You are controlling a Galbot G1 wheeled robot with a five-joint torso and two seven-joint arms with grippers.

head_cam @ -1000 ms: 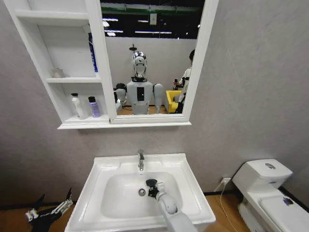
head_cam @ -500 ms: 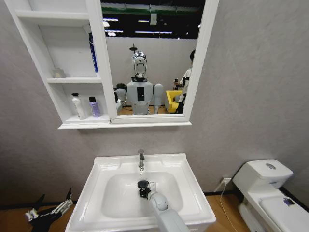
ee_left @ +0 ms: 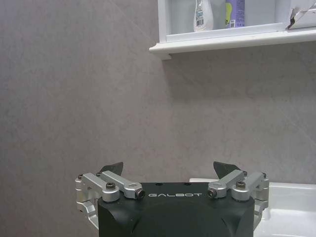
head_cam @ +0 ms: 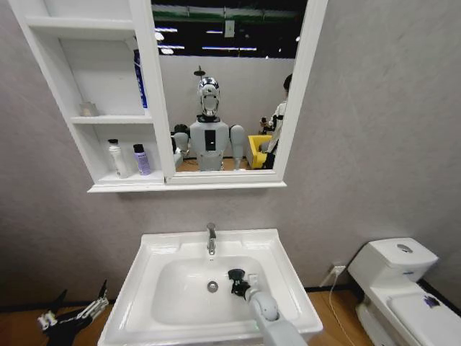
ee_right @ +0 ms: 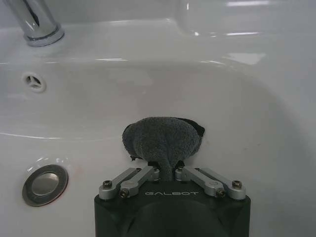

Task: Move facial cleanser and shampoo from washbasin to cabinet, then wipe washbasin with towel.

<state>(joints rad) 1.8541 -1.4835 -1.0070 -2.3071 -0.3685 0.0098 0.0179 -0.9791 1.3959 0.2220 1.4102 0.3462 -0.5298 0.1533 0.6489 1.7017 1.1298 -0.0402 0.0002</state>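
In the head view my right gripper (head_cam: 242,283) is down in the bowl of the white washbasin (head_cam: 158,249), just right of the drain (head_cam: 212,286). It presses a dark grey towel (head_cam: 235,275) on the ceramic. The right wrist view shows this gripper (ee_right: 167,171) shut on the bunched towel (ee_right: 163,137). On the lowest shelf of the cabinet (head_cam: 126,186) stand a white bottle (head_cam: 115,158) and a purple bottle (head_cam: 141,160); which is the facial cleanser and which the shampoo I cannot tell. My left gripper (head_cam: 81,293) hangs open, low beside the basin's left side.
A chrome faucet (head_cam: 210,238) rises at the basin's back edge. A white toilet (head_cam: 400,285) stands to the right. The mirror (head_cam: 223,86) reflects me and a room behind. In the left wrist view the open left gripper (ee_left: 169,168) faces the grey wall below the shelf ledge (ee_left: 232,42).
The right gripper with the towel swept left over the drain, then back to the right across the bowl. The left arm stayed where it was.
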